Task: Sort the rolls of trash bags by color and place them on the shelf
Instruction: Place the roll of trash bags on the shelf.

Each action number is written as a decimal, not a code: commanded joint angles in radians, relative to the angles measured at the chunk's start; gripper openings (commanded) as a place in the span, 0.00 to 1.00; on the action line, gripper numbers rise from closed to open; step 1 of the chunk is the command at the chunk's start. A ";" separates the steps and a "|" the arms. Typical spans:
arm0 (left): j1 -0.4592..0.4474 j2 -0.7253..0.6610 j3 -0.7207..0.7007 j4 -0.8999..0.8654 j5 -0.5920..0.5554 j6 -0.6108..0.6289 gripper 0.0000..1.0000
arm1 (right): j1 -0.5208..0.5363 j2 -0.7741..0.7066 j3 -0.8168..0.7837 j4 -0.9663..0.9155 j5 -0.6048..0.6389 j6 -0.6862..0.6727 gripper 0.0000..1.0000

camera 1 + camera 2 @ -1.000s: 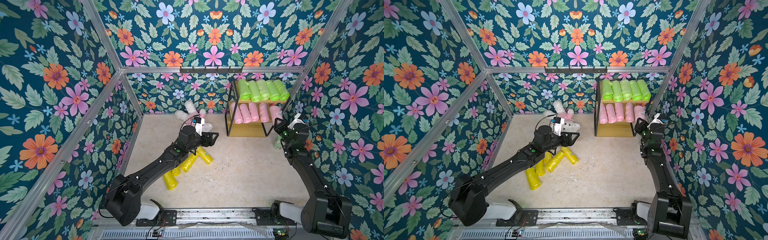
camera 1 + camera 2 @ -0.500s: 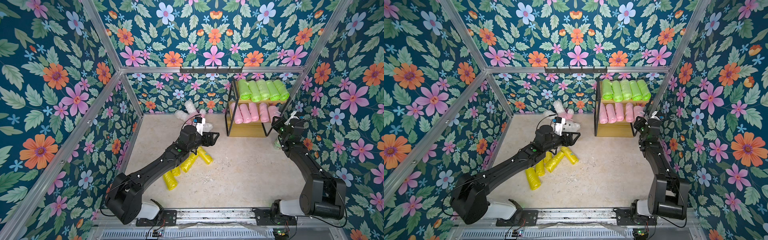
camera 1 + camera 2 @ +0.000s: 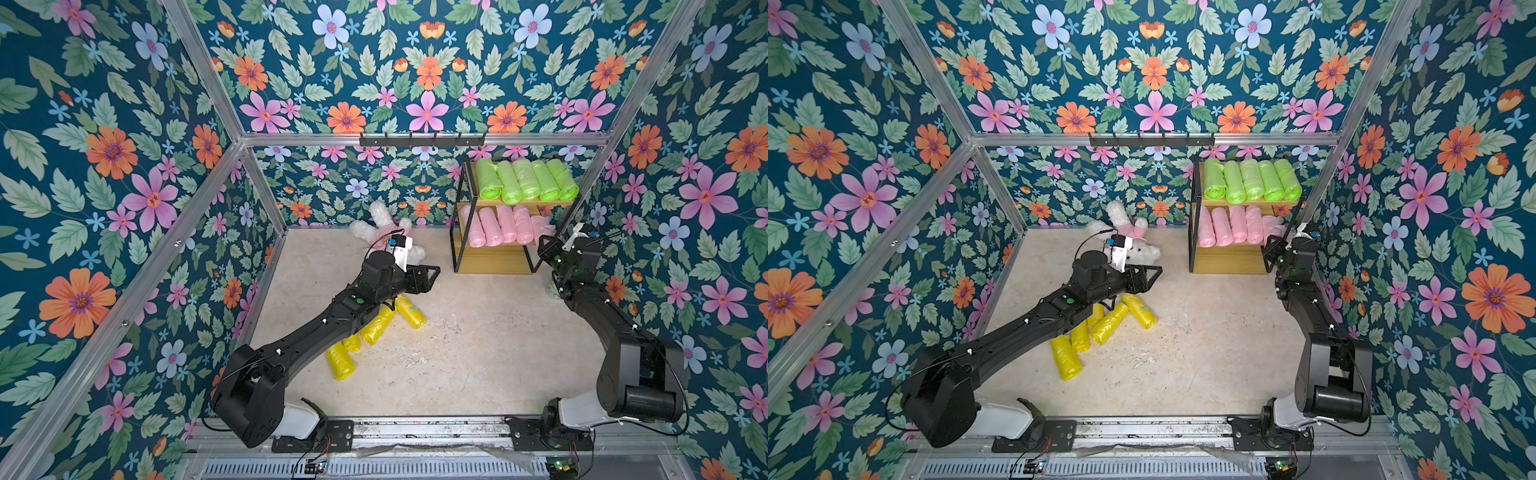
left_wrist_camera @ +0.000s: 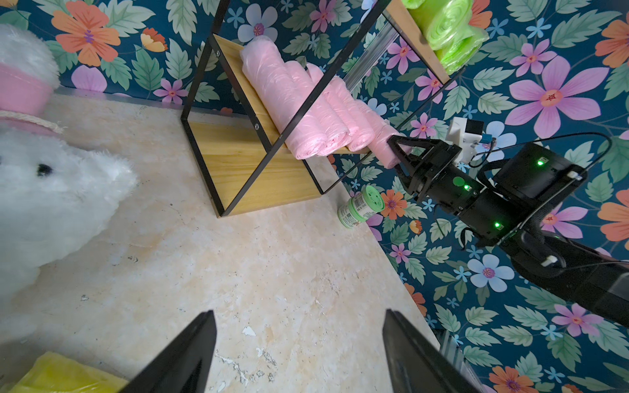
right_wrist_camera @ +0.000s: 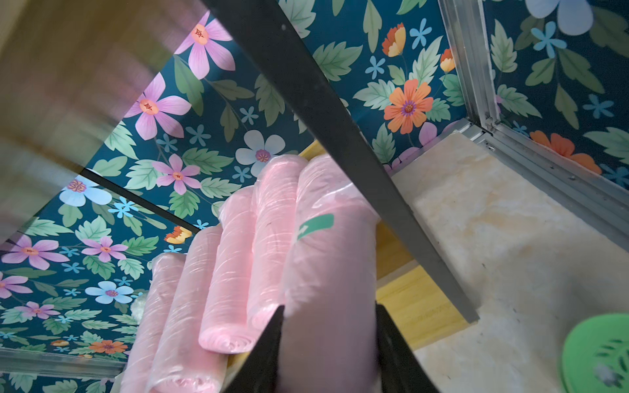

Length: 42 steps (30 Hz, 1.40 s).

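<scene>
The shelf (image 3: 490,259) stands at the back right. Several lime green rolls (image 3: 525,180) lie on its top board and several pink rolls (image 3: 498,224) on its middle board. My right gripper (image 5: 328,308) is shut on one more pink roll (image 5: 326,258), which lies alongside that row at its right end, against the black frame. Several yellow rolls (image 3: 376,326) lie on the floor under my left arm. My left gripper (image 4: 299,313) hangs open and empty over bare floor, just beyond the nearest yellow roll (image 4: 61,374).
A white plush bunny (image 3: 382,230) lies at the back wall behind my left gripper. A small green lidded jar (image 4: 360,207) stands on the floor by the shelf's right foot, under my right arm. A black hook rail (image 3: 422,139) runs along the back wall.
My right gripper has carried the pink roll leftward to the shelf's middle board, next to the other pink rolls. The left arm has hardly moved.
</scene>
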 commanded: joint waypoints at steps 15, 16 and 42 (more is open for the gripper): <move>-0.007 0.012 0.005 0.021 0.015 -0.008 0.82 | 0.000 0.047 -0.003 0.103 0.044 -0.057 0.41; -0.007 0.011 0.005 0.021 0.015 -0.008 0.82 | 0.001 0.049 -0.002 0.103 0.043 -0.057 0.42; -0.010 -0.009 -0.009 0.015 0.010 -0.003 0.81 | -0.007 0.032 0.002 0.086 0.043 -0.031 0.64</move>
